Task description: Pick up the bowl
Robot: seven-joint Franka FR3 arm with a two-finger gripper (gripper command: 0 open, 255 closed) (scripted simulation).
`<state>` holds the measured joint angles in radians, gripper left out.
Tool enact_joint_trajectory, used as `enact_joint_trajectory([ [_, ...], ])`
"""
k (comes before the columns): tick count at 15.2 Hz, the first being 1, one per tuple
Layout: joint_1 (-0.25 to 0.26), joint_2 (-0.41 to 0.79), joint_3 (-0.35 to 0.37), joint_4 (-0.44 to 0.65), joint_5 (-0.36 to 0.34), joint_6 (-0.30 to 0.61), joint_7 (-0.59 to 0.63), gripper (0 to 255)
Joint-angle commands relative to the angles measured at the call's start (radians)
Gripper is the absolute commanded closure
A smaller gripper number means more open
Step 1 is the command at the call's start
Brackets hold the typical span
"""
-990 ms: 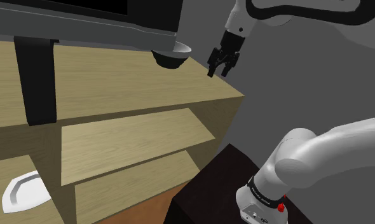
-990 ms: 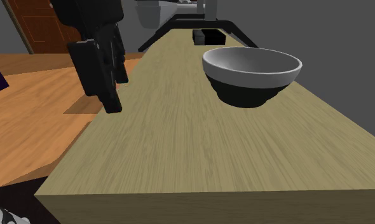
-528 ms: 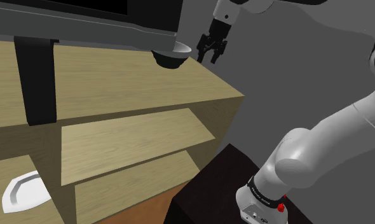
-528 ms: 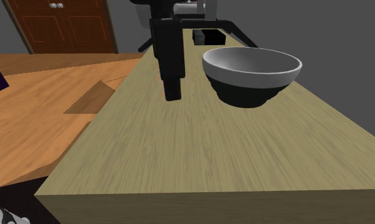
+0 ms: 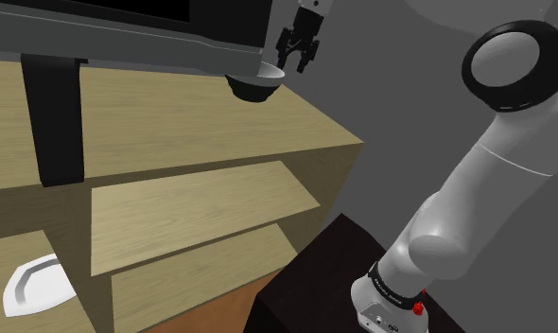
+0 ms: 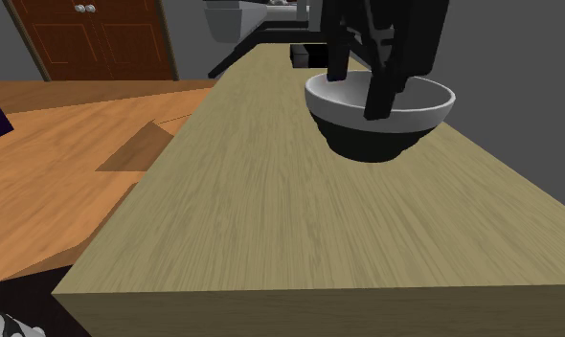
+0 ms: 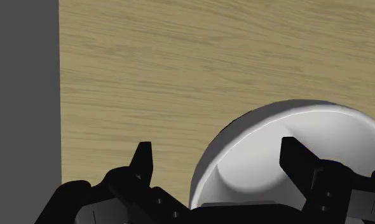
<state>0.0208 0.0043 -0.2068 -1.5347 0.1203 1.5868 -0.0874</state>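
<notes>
A bowl (image 6: 397,136), black outside and pale grey inside, stands on the light wooden top (image 6: 242,201) of a shelf unit, near its end. In the shoulder view the bowl (image 5: 255,87) sits just under the edge of a black screen. My black gripper (image 6: 357,94) hangs open right over the bowl's near rim. In the wrist view one finger (image 7: 142,163) is over the wood outside the bowl (image 7: 320,137), the other finger (image 7: 297,156) over its hollow. Nothing is held. From the shoulder view the gripper (image 5: 293,64) is just above and right of the bowl.
A black screen on dark legs (image 5: 60,123) stands along the wooden top. Open shelves (image 5: 201,213) lie below, with a white dish-like thing (image 5: 36,286) lower left. A small black box (image 6: 314,55) sits behind the bowl. A brown door (image 6: 94,38) and wood floor lie beyond.
The gripper has swung from beside the shelf unit's edge across the wooden top to above the bowl's rim, staying open. The bowl has not moved.
</notes>
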Motion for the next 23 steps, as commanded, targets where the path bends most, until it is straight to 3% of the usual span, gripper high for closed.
enact_joint_trajectory([
  [1,-0.012,0.092,-0.011,0.128,0.026,-0.039,-0.023,0],
  [4,-0.045,0.258,-0.022,0.379,0.075,-0.128,-0.047,0],
  [5,-0.051,0.277,-0.021,0.409,0.081,-0.139,-0.048,0],
  [12,-0.035,0.221,-0.018,0.224,0.065,-0.009,-0.059,0],
  [14,-0.035,0.221,-0.018,0.223,0.065,-0.009,-0.059,0],
  [15,-0.034,0.22,-0.017,0.221,0.065,-0.007,-0.058,255],
  [23,-0.034,0.221,-0.017,0.224,0.065,-0.008,-0.057,255],
])
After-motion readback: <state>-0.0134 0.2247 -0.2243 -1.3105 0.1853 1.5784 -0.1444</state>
